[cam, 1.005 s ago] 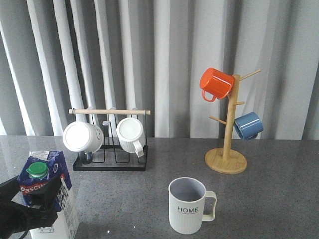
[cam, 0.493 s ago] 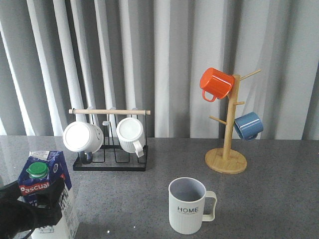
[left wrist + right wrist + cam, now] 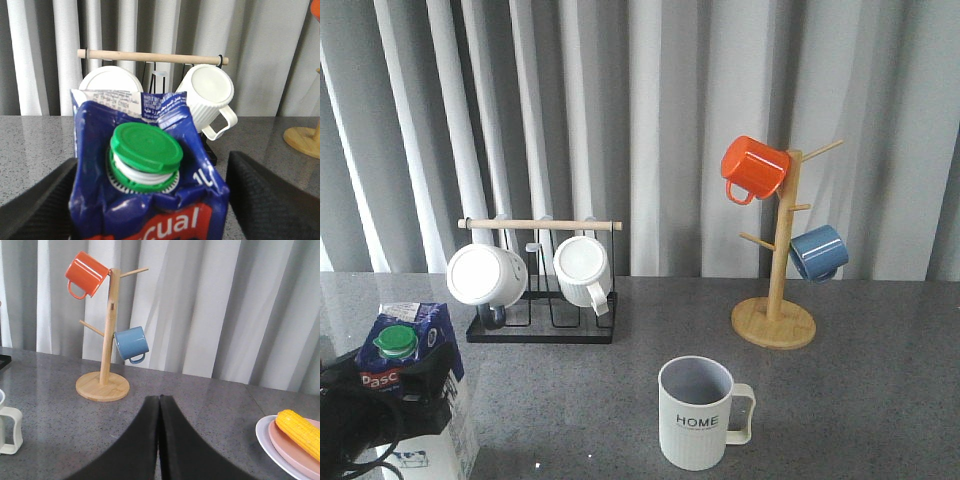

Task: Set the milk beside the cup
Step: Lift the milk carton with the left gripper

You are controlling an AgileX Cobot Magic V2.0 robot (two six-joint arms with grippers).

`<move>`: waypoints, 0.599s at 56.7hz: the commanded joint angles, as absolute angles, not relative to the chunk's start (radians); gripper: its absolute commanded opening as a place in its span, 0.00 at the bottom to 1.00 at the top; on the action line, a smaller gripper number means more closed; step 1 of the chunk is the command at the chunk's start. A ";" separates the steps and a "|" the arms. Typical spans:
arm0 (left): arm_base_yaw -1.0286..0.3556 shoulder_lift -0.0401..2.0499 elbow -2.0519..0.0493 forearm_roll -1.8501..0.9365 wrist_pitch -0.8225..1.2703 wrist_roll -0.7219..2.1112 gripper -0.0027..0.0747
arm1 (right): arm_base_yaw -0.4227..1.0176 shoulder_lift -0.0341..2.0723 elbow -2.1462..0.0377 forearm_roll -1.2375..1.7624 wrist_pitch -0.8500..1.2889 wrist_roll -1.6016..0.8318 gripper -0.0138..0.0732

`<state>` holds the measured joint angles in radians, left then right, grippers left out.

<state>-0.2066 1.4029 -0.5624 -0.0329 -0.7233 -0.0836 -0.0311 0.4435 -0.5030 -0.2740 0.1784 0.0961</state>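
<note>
Since the earlier front views, the milk (image 3: 415, 385) has not moved, but the black left gripper (image 3: 380, 410) has come further over its face: the red label that read in full half a second ago is now cut to its first letters, and a loop of black cable covers the carton's lower left. Nothing else has shifted.

The milk stands on the speckled grey bench (image 3: 860, 400) well to the left of the cup (image 3: 697, 412), near the front edge, with the carton's bottom out of frame. It is a glossy blue-and-white gable-top carton, creased at the shoulders, with a round green screw cap (image 3: 145, 148) on a white ridged collar. In the left wrist view the two textured black fingers (image 3: 272, 200) sit on either side of the carton, the jaws spread around it; whether they press on it I cannot tell.

The cup is a pale ribbed mug with dark lettering, a grey inside and a cream handle turned away from the milk. Behind the cup and toward the milk, a black wire rack (image 3: 542, 325) with a round wooden bar holds two white mugs (image 3: 582, 268). Behind the cup on the other side, a wooden mug tree (image 3: 775, 300) carries an orange mug (image 3: 753, 168) and a blue mug (image 3: 818, 252).

The right gripper's (image 3: 159, 440) jaws are clenched together on nothing. Beyond it, a corn cob (image 3: 299, 429) lies on a pink plate (image 3: 290, 452).
</note>
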 commanded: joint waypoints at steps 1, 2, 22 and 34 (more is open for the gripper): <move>-0.211 1.382 -0.595 -0.040 -0.798 -0.063 0.75 | -0.037 0.448 -0.529 -0.286 0.108 0.093 0.15; -0.211 1.383 -0.595 -0.040 -0.802 -0.063 0.75 | -0.037 0.448 -0.529 -0.286 0.108 0.093 0.15; -0.210 1.411 -0.594 -0.040 -0.796 -0.065 0.75 | -0.037 0.448 -0.529 -0.286 0.108 0.093 0.15; -0.210 1.411 -0.594 -0.041 -0.798 -0.065 0.75 | -0.037 0.448 -0.529 -0.286 0.108 0.093 0.15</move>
